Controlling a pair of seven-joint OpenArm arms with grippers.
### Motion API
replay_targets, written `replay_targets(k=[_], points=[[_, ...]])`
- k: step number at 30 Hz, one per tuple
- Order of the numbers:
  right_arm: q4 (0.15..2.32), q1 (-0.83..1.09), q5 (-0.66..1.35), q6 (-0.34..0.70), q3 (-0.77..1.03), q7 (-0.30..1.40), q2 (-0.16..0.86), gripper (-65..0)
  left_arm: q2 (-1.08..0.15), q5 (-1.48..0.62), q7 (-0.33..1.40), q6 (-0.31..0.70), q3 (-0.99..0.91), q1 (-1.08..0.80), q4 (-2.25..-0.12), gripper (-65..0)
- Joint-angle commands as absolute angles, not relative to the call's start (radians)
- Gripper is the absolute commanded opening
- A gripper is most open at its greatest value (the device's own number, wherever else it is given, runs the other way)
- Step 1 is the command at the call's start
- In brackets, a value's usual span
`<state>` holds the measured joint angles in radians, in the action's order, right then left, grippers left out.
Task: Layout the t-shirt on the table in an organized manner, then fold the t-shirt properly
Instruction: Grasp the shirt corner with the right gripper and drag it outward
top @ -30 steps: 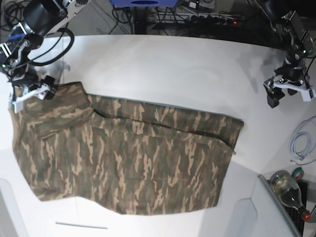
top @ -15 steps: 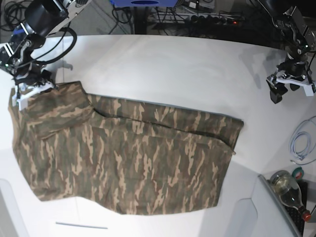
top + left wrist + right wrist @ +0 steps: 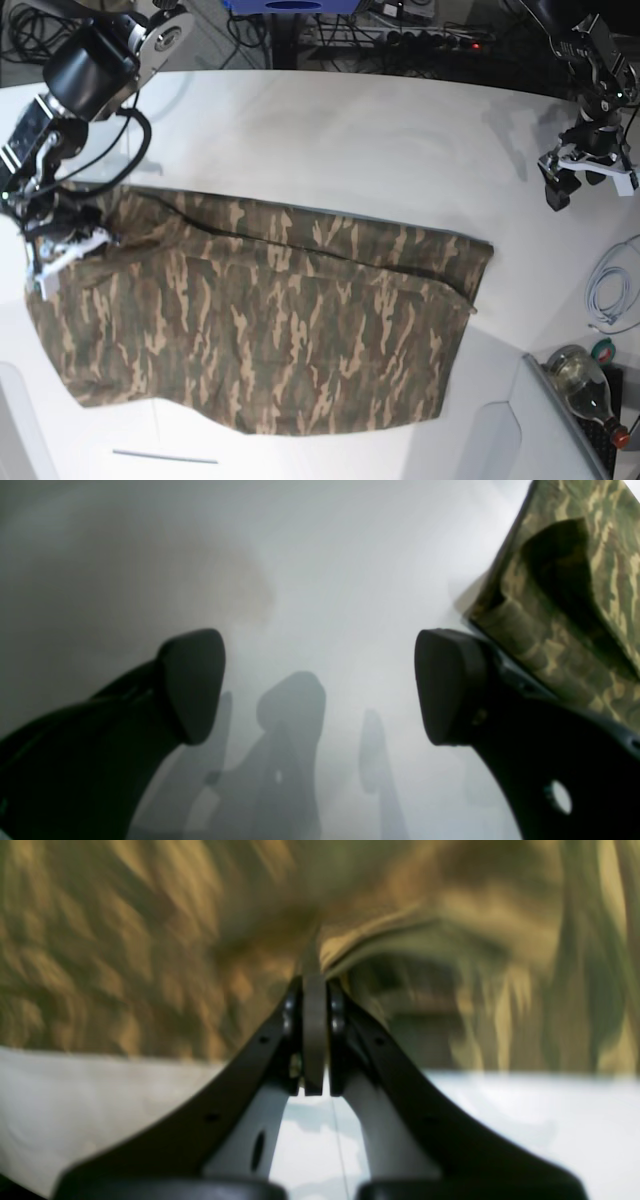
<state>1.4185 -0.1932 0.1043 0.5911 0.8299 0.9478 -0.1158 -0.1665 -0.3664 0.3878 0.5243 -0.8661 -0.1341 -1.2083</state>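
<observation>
The camouflage t-shirt lies spread across the white table, its left end gathered and folded inward. My right gripper sits at that left edge, shut on a fold of the cloth. In the right wrist view the gripper pinches a thin strip of fabric, and the blurred t-shirt fills the top above the table. My left gripper hangs open over bare table at the far right. Between its fingertips lies only table; a t-shirt corner shows at the upper right.
A coiled white cable and a glass bottle lie at the right edge, beside a grey bin wall. Cables and a power strip run behind the table. A thin dark seam line marks the front.
My right gripper shut on the shirt's upper-left sleeve and pulled it forward, folding it over the body. The left gripper stayed in place, still open.
</observation>
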Motion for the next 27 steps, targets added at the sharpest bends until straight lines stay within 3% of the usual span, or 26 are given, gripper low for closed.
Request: replay_targets(k=[1,8,16,23,25,27], points=[[1.429,-0.223,0.116,0.593,0.817,0.937,-0.105,-64.5,-0.185,-0.375,0.367,0.533,-0.848,-0.133,-1.23,-7.9],[1.267,-0.354,0.122,0.496,0.75,0.863,-0.041,-64.4,-0.186,-0.375,0.367,0.533,-0.82,-0.17,-1.231,-7.9],[1.038,-0.469,0.119,0.493,0.733,0.728,0.028,-64.4,-0.186,-0.374,0.367,0.533,-0.82,-0.2,-1.231,-8.1],[0.961,-0.499,0.122,0.493,0.733,0.573,0.028,-63.6,-0.186,-0.374,0.366,0.533,-0.773,-0.22,-1.233,-8.1],[0.967,-0.499,0.122,0.493,0.733,0.545,0.025,-57.9,-0.185,-0.377,0.363,0.533,-0.746,-0.22,-1.233,-8.1],[0.975,-0.498,0.122,0.493,0.733,0.544,0.027,-45.6,-0.183,-0.381,0.36,0.533,-0.719,-0.217,-1.233,-8.1]])
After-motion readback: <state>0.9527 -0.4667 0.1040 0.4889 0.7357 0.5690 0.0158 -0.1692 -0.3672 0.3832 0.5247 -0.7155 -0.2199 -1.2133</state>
